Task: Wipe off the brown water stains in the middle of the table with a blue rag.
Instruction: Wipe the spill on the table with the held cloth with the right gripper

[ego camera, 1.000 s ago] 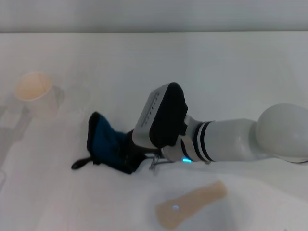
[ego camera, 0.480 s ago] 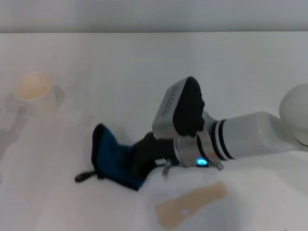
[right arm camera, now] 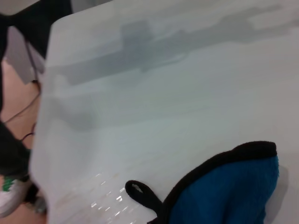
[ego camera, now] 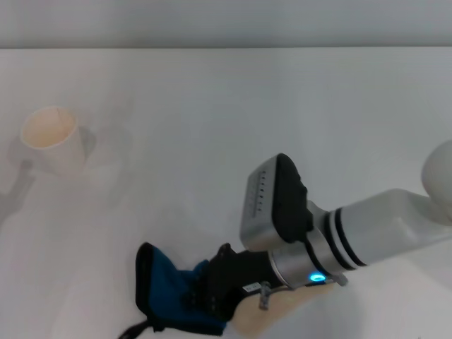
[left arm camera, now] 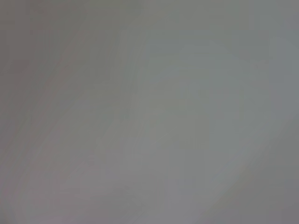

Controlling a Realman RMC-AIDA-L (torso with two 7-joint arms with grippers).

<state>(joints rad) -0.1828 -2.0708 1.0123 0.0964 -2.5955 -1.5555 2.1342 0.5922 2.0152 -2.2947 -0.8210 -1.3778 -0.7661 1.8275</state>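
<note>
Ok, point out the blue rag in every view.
Head view: blue rag low, left of centre, held by the right gripper.
Left wrist view: not in it.
Right wrist view: fills the lower right corner.
Shared landmark: the rag's black loop.

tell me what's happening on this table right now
The right gripper is shut on the blue rag and presses it to the white table near its front edge. A bit of the brown water stains shows just beside the gripper. A paper cup stands far left. The left arm is not in view.
</note>
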